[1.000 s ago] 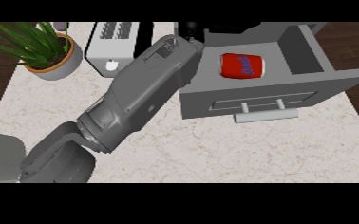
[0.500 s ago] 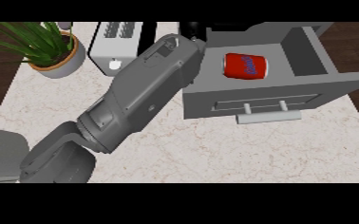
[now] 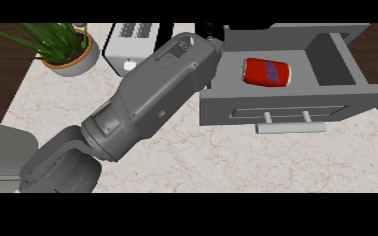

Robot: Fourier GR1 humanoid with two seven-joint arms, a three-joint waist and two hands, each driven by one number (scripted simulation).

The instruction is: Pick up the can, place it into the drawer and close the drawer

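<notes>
My grey forearm (image 3: 151, 105) crosses the marbled table (image 3: 221, 165) from lower left toward the open drawer (image 3: 284, 102), much as it lay a second ago, shifted only slightly. Its robot hand (image 3: 209, 29) is mostly hidden past the wrist beside the drawer's back corner, so I cannot tell whether it is open or closed. The red can (image 3: 266, 72) lies on its side inside the drawer, unmoved and apart from the robot hand. I judge placing done; closing the drawer remains. A toaster (image 3: 131, 42) and a plant (image 3: 63, 47) stand behind.
</notes>
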